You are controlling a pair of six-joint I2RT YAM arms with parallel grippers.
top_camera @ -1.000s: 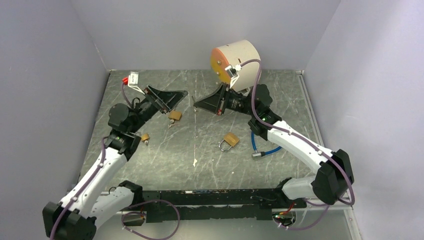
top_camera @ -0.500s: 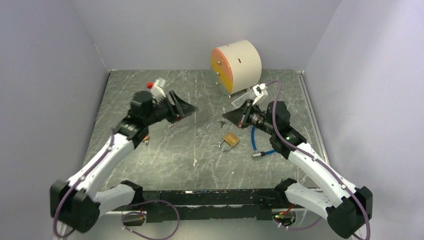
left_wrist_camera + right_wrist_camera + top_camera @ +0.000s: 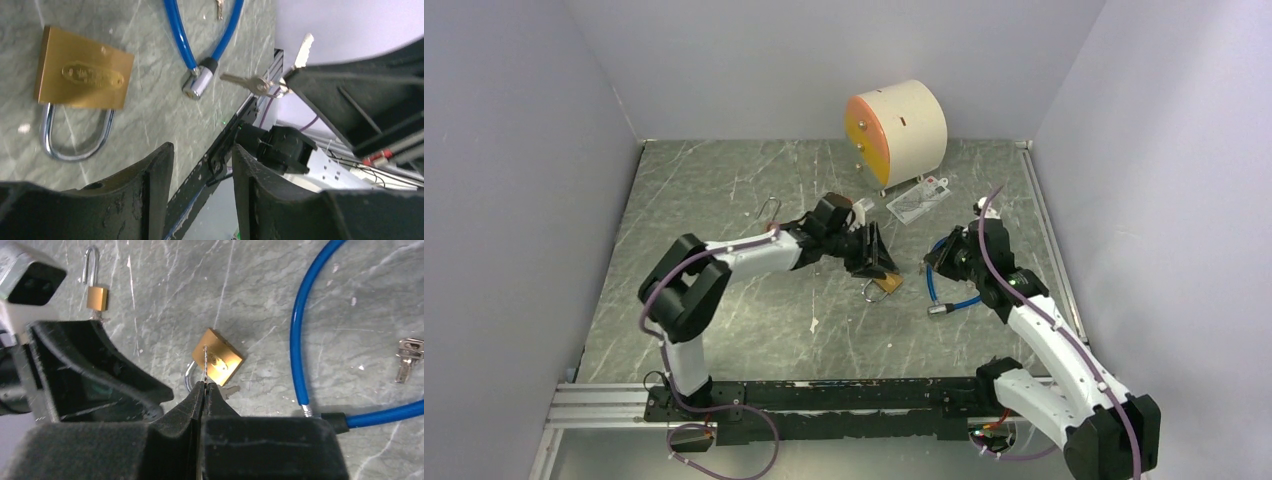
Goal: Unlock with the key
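Right wrist view: the right gripper [image 3: 204, 387] is pinched tight on a key [image 3: 205, 365], its blade aimed at the brass padlock [image 3: 222, 360] lying at twelve o'clock, likely to line up the keyhole; the left gripper [image 3: 202, 155], half-spread and empty, hovers above to steady it

The grey marbled table [image 3: 874, 340] carries a cream drum [image 3: 909, 125] with an orange face at 1 o'clock, a white card [image 3: 918, 200] just in front of it, a brass padlock [image 3: 887, 284] near the centre, a blue cable lock [image 3: 954, 301] and a loose key [image 3: 406, 359] at 3 o'clock, and a small open padlock [image 3: 97, 296] at 11 o'clock.
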